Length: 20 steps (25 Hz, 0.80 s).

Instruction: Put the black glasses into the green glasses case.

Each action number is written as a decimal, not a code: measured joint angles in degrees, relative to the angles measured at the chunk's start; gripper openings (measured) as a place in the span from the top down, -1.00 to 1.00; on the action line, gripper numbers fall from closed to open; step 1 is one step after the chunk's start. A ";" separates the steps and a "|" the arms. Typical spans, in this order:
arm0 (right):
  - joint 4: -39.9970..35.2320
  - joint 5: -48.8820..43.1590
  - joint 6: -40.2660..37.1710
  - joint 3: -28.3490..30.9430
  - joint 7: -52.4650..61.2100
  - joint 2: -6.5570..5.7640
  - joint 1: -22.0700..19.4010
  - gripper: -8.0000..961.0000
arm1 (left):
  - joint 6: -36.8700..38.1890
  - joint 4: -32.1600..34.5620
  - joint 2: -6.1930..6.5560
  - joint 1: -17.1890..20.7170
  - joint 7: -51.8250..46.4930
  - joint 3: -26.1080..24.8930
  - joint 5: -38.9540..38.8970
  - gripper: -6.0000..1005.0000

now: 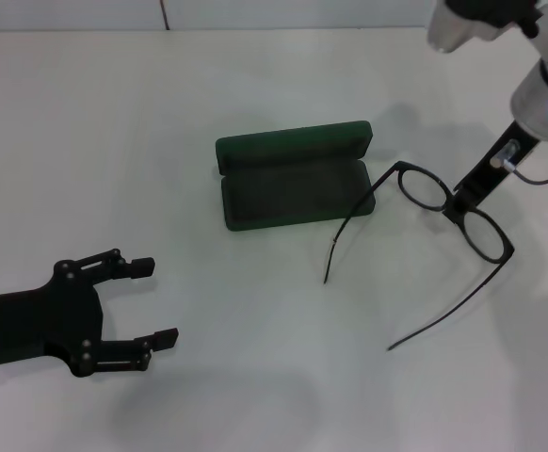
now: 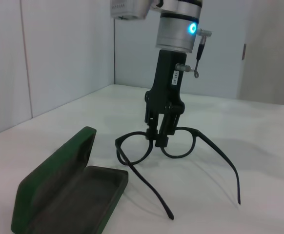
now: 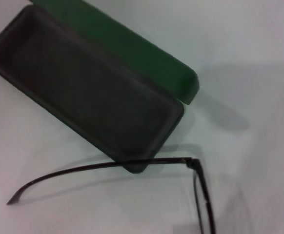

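Observation:
The green glasses case (image 1: 293, 188) lies open at the table's middle, lid standing up at the back, lining empty; it also shows in the left wrist view (image 2: 69, 190) and the right wrist view (image 3: 83, 87). The black glasses (image 1: 425, 190) are just right of the case, temple arms unfolded and pointing toward me. My right gripper (image 1: 458, 209) comes down from the upper right and is partly open around the glasses' bridge, as the left wrist view (image 2: 159, 139) shows. One temple arm (image 3: 108, 167) crosses the case's near right corner. My left gripper (image 1: 156, 301) is open and empty at the lower left.
The white table (image 1: 255, 377) meets a pale wall (image 1: 67, 14) at the back. The right arm's wrist (image 1: 547, 94), with a lit blue ring, hangs over the far right.

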 joint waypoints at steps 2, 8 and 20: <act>-0.08 0.81 1.03 -2.44 0.68 0.00 -0.13 -0.12 | -0.03 0.00 0.00 0.01 -0.06 0.00 0.00 -0.75; 0.28 1.68 1.52 -3.90 1.11 0.00 0.21 0.41 | -0.16 0.00 -0.03 0.01 -0.09 0.00 0.00 -0.75; -0.17 1.67 0.90 -3.94 1.59 -0.18 0.27 0.79 | -0.22 0.00 -0.14 0.01 -0.12 0.00 0.00 -0.75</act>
